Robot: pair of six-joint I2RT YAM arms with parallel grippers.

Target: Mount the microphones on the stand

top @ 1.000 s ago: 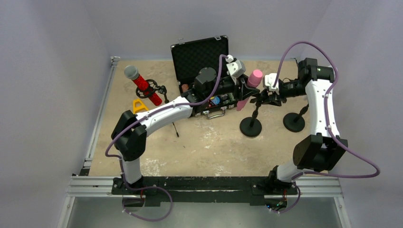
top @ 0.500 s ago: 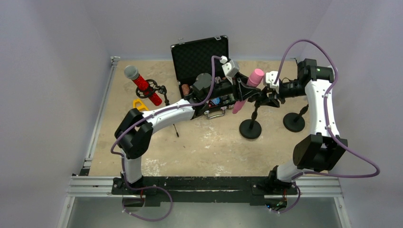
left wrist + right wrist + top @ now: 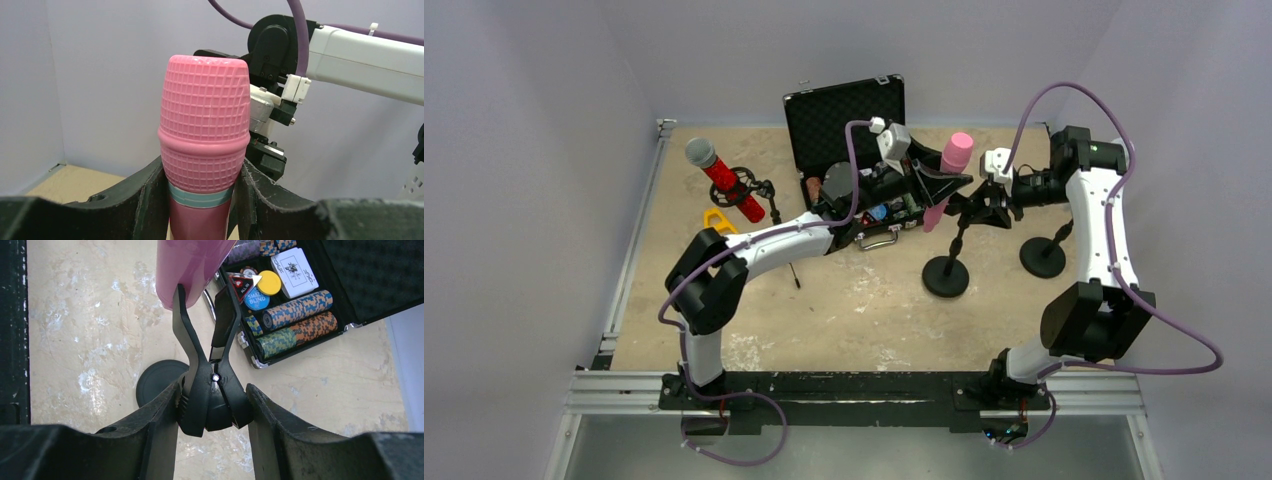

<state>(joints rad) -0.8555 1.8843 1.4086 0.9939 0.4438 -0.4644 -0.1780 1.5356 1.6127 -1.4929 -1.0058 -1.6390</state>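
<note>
The pink microphone [image 3: 949, 165] stands nearly upright in my left gripper [image 3: 932, 188], which is shut on it just below the head [image 3: 204, 135]. Its lower end [image 3: 192, 265] sits at the spread prongs of the stand's black clip [image 3: 210, 365]. My right gripper [image 3: 212, 410] is shut on the clip's handles, above the stand's round base [image 3: 946, 277]; it also shows in the top view [image 3: 986, 205]. The glittery red microphone [image 3: 722, 180] sits tilted in a stand at the back left. The white microphone is out of view.
An open black case [image 3: 824, 110] with poker chips [image 3: 290, 325] stands behind the left gripper. A second stand base [image 3: 1042, 258] is at the right, under the right arm. A yellow object [image 3: 716, 220] lies by the red microphone.
My left gripper has swung the pink microphone more upright, rising slightly. The stand base has shifted slightly nearer. The right gripper still holds the clip.
</note>
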